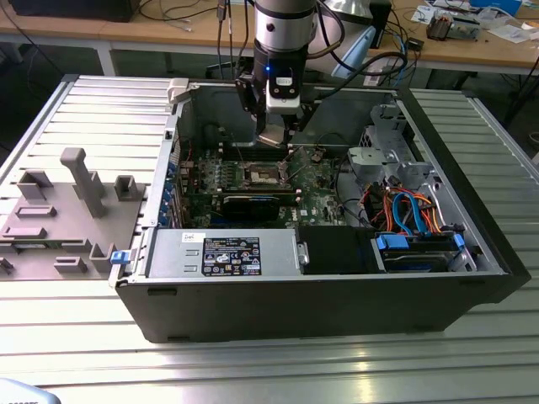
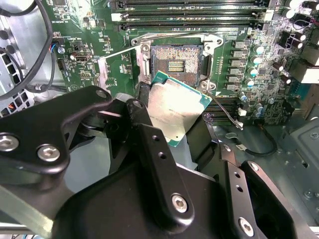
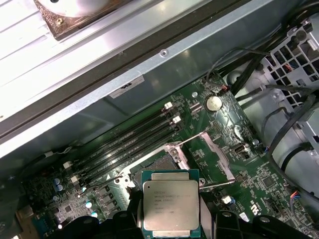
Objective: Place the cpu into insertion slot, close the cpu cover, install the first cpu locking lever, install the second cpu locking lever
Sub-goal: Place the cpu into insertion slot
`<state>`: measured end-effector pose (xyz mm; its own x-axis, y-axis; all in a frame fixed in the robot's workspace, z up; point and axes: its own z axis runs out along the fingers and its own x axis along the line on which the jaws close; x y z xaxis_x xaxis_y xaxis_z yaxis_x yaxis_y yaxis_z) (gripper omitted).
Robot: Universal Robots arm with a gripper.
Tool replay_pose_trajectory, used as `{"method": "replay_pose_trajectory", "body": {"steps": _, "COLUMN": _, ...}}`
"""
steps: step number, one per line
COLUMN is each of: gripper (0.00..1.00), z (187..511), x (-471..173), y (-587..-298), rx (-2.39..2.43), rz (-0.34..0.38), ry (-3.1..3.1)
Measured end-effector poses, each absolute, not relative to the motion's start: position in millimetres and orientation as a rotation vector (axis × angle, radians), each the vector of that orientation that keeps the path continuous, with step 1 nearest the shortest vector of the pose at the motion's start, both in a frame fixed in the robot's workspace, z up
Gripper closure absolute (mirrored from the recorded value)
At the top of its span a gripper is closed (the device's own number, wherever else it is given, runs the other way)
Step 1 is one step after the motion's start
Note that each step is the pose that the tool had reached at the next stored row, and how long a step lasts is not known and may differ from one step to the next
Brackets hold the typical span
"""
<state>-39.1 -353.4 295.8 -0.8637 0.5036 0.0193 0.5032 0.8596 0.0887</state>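
My gripper [image 1: 274, 135] hangs inside the open computer case, shut on the cpu [image 2: 174, 107], a flat square chip with a silver-grey top. Its black fingers [image 2: 142, 97] clamp the chip's two opposite edges. In both wrist views the cpu [image 3: 170, 204] hovers just short of the insertion slot [image 2: 177, 62], a dark square socket with a silvery rim on the green board. The insertion slot [image 3: 160, 163] lies bare. The cpu cover [image 3: 212, 157] is swung open beside it. A thin wire locking lever [image 2: 174, 36] stands raised at the socket's edge.
Long black memory slots [image 3: 127, 144] run beside the socket. The case wall [image 1: 295, 295] surrounds the board, with a power supply [image 1: 223, 252] in front and a drive bay with coloured cables [image 1: 404, 210] on the exterior view's right. A grey fixture [image 1: 76, 202] stands outside on the left.
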Motion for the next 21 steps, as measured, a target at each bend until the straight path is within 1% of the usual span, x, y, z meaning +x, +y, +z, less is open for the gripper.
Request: {"method": "replay_pose_trajectory", "body": {"steps": 21, "gripper": 0.45, "z": 295.5, "x": -39.1, "y": -353.4, "rx": 0.858, "rz": 0.142, "ry": 3.013}}
